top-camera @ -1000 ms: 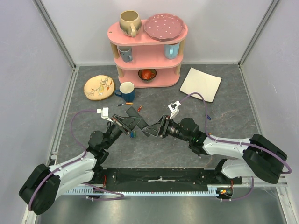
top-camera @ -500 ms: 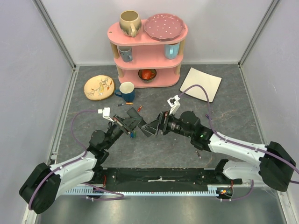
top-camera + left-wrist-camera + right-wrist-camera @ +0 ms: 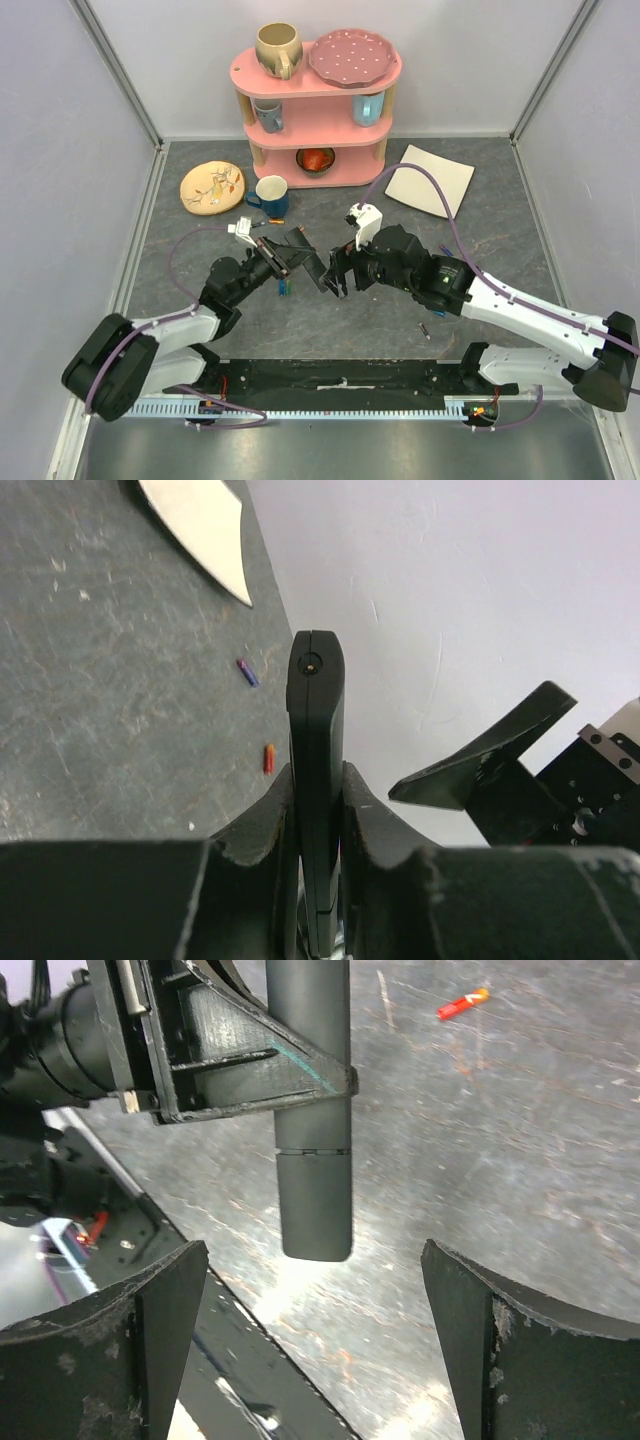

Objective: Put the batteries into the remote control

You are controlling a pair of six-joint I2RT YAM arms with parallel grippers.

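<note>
Remote control [image 3: 316, 730] partly hidden between the left jaws

You see a black remote control [image 3: 316, 780], an orange-red battery [image 3: 461, 1003], a blue battery [image 3: 247, 672], a pink shelf [image 3: 300, 85] with its white-dotted pink plate [image 3: 352, 58], and a mottled grey table [image 3: 500, 240].

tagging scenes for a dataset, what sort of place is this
Probably a robotics lab test cell, not a real home: robot arms bolted to a grey table, plain white walls closing it in, and a pink shelf with a mug and plate as props.
</note>
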